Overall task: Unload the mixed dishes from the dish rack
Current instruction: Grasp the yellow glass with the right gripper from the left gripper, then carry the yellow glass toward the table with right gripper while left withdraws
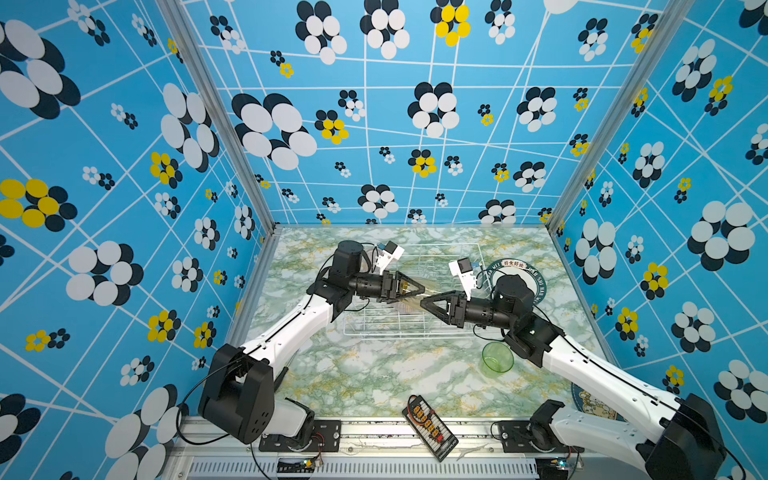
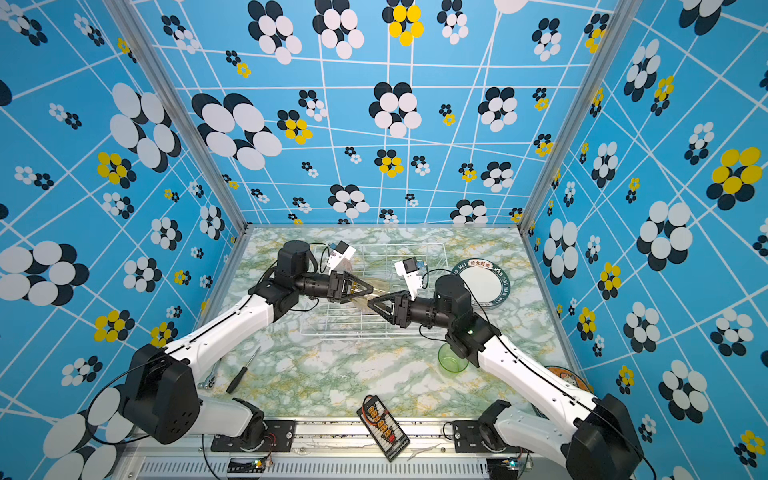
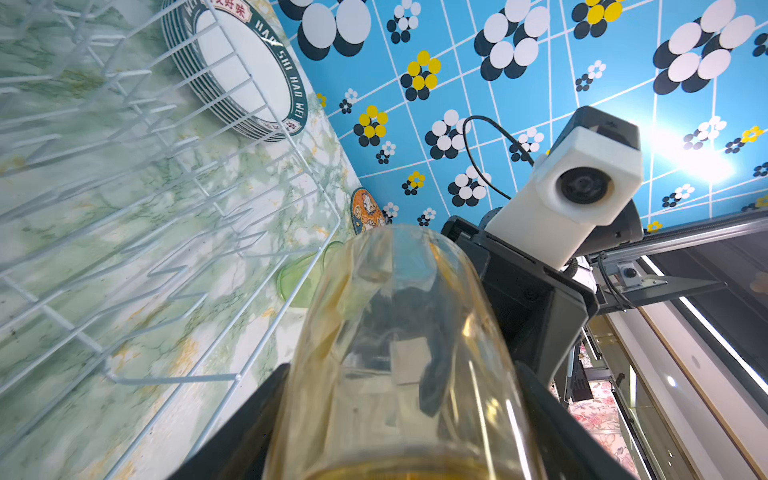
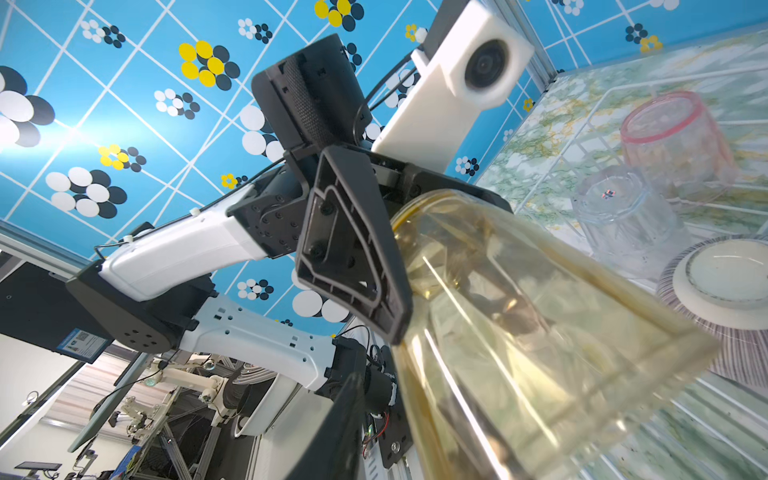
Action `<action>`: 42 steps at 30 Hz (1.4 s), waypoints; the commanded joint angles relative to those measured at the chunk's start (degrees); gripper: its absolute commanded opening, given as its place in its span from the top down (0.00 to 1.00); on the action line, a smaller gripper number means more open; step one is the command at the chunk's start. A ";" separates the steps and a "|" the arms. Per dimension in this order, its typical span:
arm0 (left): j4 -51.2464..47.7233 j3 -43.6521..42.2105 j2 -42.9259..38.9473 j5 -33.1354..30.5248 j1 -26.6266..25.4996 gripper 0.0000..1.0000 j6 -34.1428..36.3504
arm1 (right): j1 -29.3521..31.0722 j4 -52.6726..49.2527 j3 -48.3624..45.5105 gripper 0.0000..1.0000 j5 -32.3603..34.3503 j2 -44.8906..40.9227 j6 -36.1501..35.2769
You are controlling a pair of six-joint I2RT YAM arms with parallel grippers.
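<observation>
Yellow tumbler [image 3: 395, 353] above dish rack [image 1: 395, 334] looks slick, fragile; pinch its rim. Left gripper [image 1: 419, 289] clamps it; right gripper's [image 1: 426, 304] hold unclear.

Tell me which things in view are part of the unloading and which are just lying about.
Job: dish rack, yellow tumbler, pink tumbler, clear tumbler, striped bowl, green tumbler, stack of plates.
Lying about: black connector board, screwdriver, cartoon mat.
</observation>
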 commanded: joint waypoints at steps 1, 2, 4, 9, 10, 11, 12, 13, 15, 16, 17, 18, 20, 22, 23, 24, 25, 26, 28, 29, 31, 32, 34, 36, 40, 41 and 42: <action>10.41 -0.59 1.72 1.90 -0.95 0.44 -5.52 | 0.43 5.67 0.23 0.69 -2.37 0.24 1.38; 10.62 -0.52 2.02 1.91 -1.11 0.44 -5.62 | 0.43 5.69 0.31 0.72 -2.38 0.17 1.38; 10.84 -0.42 2.36 1.99 -1.24 0.44 -5.70 | 0.41 5.52 0.32 0.80 -2.25 -0.04 1.22; 10.50 -0.37 2.10 2.03 -1.27 0.43 -5.62 | 0.43 2.79 0.60 0.92 -1.29 -1.48 -0.21; 10.18 -0.30 1.99 1.99 -1.22 0.43 -5.42 | 0.43 2.17 0.64 0.93 -0.99 -1.76 -0.50; 9.60 -0.19 1.81 1.92 -1.22 0.41 -5.12 | 0.42 1.44 0.85 0.95 -0.57 -2.01 -0.80; 9.12 -0.15 1.66 1.93 -1.25 0.37 -4.78 | 0.43 0.59 0.93 0.95 -0.05 -2.20 -1.13; 8.00 0.06 1.40 1.69 -1.22 0.30 -4.03 | 0.43 -0.58 1.18 0.96 0.44 -2.49 -1.57; 4.00 0.71 0.64 0.97 -1.23 0.18 -1.17 | 0.43 -2.53 1.66 0.99 1.19 -3.00 -2.48; 1.83 1.20 0.26 0.56 -1.20 0.13 0.58 | 0.43 -3.80 2.01 1.00 1.59 -3.40 -2.82; 0.68 1.31 -0.22 0.10 -1.15 0.10 1.64 | 0.42 -4.99 2.30 1.00 1.64 -3.70 -3.32; 0.53 1.21 -0.76 -0.32 -1.04 0.08 1.92 | 0.43 -6.19 2.61 1.00 1.64 -4.10 -3.74; 0.13 1.03 -1.99 -1.35 -0.46 0.04 2.53 | 0.43 -9.71 3.59 1.00 1.74 -5.12 -4.94; -3.31 1.61 -3.29 -2.75 0.14 0.00 5.22 | 0.43 -14.27 4.69 1.00 2.31 -6.30 -6.56; -6.12 2.11 -4.08 -3.65 0.48 0.01 7.16 | 0.43 -17.25 5.51 1.00 2.99 -7.01 -7.53; -8.51 2.55 -4.73 -4.53 0.68 0.01 8.83 | 0.43 -19.84 6.11 1.00 3.59 -7.51 -8.32; -11.07 3.00 -5.58 -5.52 0.92 0.01 10.63 | 0.43 -22.85 6.90 1.00 4.45 -8.10 -9.25; -13.93 3.51 -6.45 -6.87 1.21 0.01 12.40 | 0.43 -26.11 7.76 1.00 5.14 -8.61 -9.97; -21.85 5.50 -8.20 -10.92 1.71 0.00 17.26 | 0.43 -32.93 10.00 1.00 6.59 -9.07 -11.66; -27.32 7.01 -9.15 -14.43 1.76 0.00 20.68 | 0.42 -36.91 11.32 1.00 7.55 -9.23 -12.44; -36.00 9.50 -10.58 -21.10 1.73 0.01 25.85 | 0.49 -43.20 13.34 1.00 8.34 -9.30 -13.68; -40.10 10.49 -11.20 -24.55 1.68 0.02 27.67 | 0.51 -46.57 14.47 1.00 8.58 -9.32 -14.27; -45.87 11.94 -11.83 -31.85 1.56 0.02 30.55 | 0.60 -52.14 16.38 1.00 9.53 -9.16 -15.25; -50.43 12.83 -11.93 -39.09 1.42 0.03 32.60 | 1.64 -58.53 18.58 1.00 12.51 -8.60 -16.89; -56.68 13.97 -10.97 -52.78 -0.32 0.03 34.90 | 6.51 -67.60 21.47 1.00 18.61 -6.66 -18.76; -57.81 14.18 -10.59 -56.27 -1.10 0.03 35.35 | 8.78 -69.43 22.03 1.00 20.86 -5.66 -18.82; -58.76 14.51 -10.14 -58.62 -1.63 0.02 35.59 | 11.02 -71.21 22.58 1.00 22.99 -4.47 -18.83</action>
